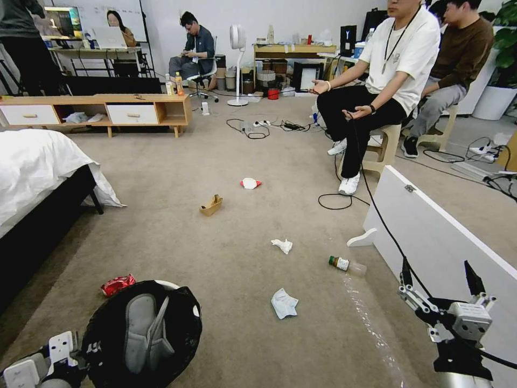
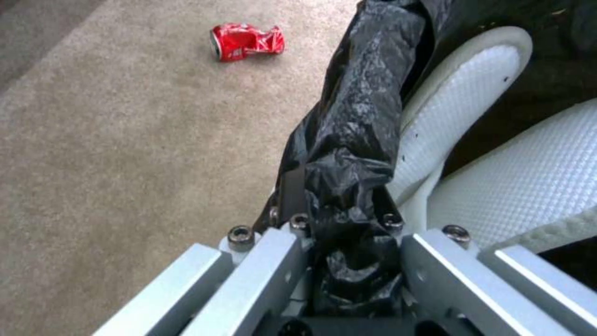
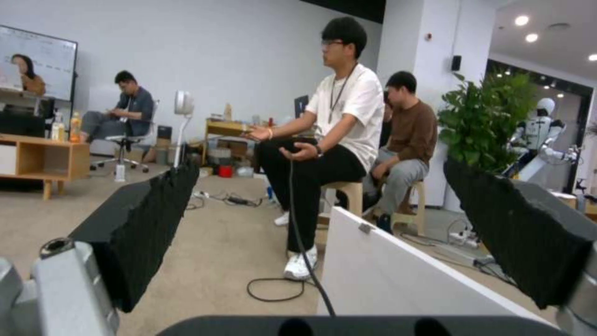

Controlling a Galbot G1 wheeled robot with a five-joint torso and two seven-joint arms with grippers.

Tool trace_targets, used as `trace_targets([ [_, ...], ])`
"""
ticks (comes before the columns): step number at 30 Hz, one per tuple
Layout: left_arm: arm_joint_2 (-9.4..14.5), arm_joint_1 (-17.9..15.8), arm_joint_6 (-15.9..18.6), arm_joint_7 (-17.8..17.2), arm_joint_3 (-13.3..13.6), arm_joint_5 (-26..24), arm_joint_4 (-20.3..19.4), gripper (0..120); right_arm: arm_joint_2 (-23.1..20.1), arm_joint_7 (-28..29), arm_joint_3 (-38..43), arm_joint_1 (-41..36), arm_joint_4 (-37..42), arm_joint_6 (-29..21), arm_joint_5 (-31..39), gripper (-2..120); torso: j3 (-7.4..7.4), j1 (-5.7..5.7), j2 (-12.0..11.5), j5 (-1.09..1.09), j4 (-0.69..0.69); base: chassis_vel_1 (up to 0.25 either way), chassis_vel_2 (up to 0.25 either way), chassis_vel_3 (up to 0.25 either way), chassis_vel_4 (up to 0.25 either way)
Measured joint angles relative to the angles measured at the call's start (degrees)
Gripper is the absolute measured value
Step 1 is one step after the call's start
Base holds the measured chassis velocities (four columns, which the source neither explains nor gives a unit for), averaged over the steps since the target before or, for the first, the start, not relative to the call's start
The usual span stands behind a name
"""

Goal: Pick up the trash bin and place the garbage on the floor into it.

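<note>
We have the trash bin (image 1: 142, 334) low at our left, its glossy black bag crinkled over the white rim and a grey oval flap inside. Our left pincer (image 2: 339, 224) is clamped on the bagged rim, so we judge the bin-carrying step in hand. Just beside the bin lies a crushed red can (image 1: 117, 284); further out on the beige short-pile carpet floor (image 1: 215, 161) sit a pale blue wad (image 1: 284, 303), a crumpled white tissue (image 1: 283, 246), a clear plastic bottle (image 1: 347, 264), tan folded cardboard (image 1: 211, 205) and a red-and-white packet (image 1: 250, 183). Our right pincer (image 1: 442, 283) hovers at our right with its padded fingers apart, holding nothing. Next we would need it down on one piece of litter.
</note>
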Motion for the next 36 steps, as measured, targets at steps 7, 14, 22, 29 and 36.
trace_targets([
  [7, 0.0, 0.1, 0.0, 0.5, -0.1, 0.0, -0.1, 2, 0.0, 0.0, 0.0, -0.2, 0.1, 0.0, 0.0, 100, 0.0, 0.0, 0.0, 0.0, 0.0, 0.0, 0.0, 0.0, 0.0],
  [14, 0.0, 0.1, 0.0, 0.8, -0.1, 0.1, -0.1, 2, 0.2, 0.0, 0.0, -0.4, 0.2, 0.2, -0.1, 100, 0.0, 0.0, 0.0, 0.0, 0.0, 0.0, 0.0, 0.0, 0.0],
  [22, -0.1, 0.1, 0.0, 1.4, -0.2, 0.4, 0.0, 2, 0.0, 0.0, 0.1, -0.4, 0.2, 0.2, 0.0, 100, 0.0, 0.0, 0.0, 0.0, 0.0, 0.0, 0.0, 0.0, 0.0],
  [29, 0.2, 0.0, 0.0, 1.5, -0.4, 0.4, 0.1, 2, -0.1, 0.0, 0.1, -0.3, 0.2, 0.1, 0.0, 100, 0.0, 0.0, 0.0, 0.0, -0.01, 0.0, 0.0, 0.0, 0.0],
  [36, 0.2, -0.1, 0.0, 1.5, -0.4, 0.4, 0.2, 2, -0.2, 0.0, 0.3, -0.2, 0.2, 0.0, 0.1, 100, 0.0, 0.0, 0.0, 0.0, 0.0, 0.027, 0.026, 0.034, 0.043],
])
